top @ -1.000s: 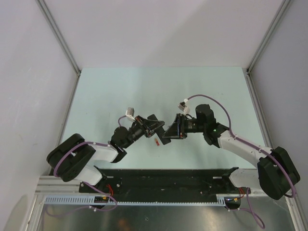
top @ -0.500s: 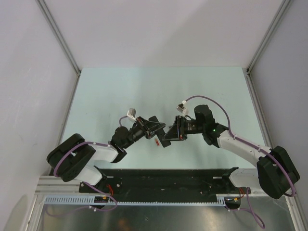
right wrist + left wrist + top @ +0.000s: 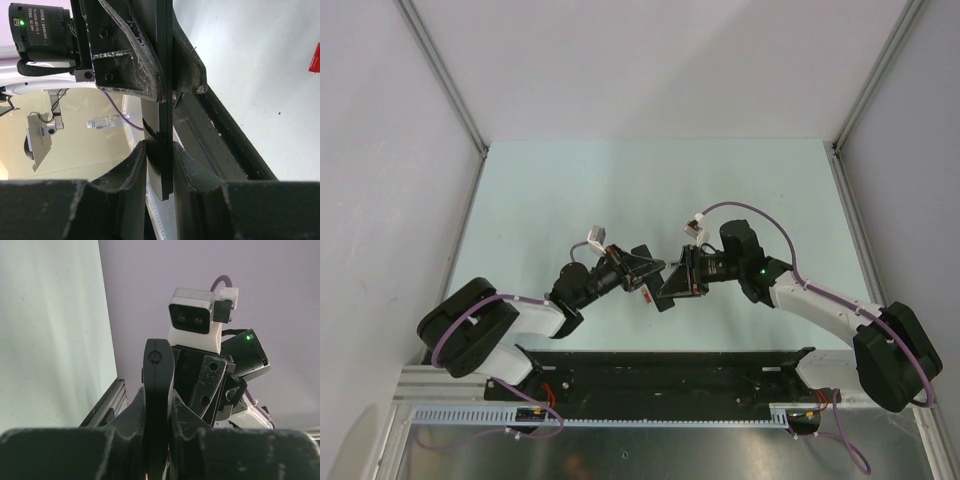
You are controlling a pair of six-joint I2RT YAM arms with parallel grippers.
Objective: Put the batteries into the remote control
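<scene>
The left claw (image 3: 159, 410) and the right claw (image 3: 160, 160) both pinched the slim flat black remote control (image 3: 160, 100) over the middle of the pale table (image 3: 570, 190). I thought one claw should hold it steady, slot up, while the other fetched the tiny red battery (image 3: 316, 57) nearby.

Right wrist view: the remote control (image 3: 164, 75) appears edge-on only, cut off by the top edge, its battery slot out of sight. Left wrist view: its lower end is lost behind the blurred near jaws. Top view: it is visible where the left gripper (image 3: 648, 272) meets the right gripper (image 3: 670, 285); the red item (image 3: 647, 295) on the counter (image 3: 570, 190) is too small to identify
</scene>
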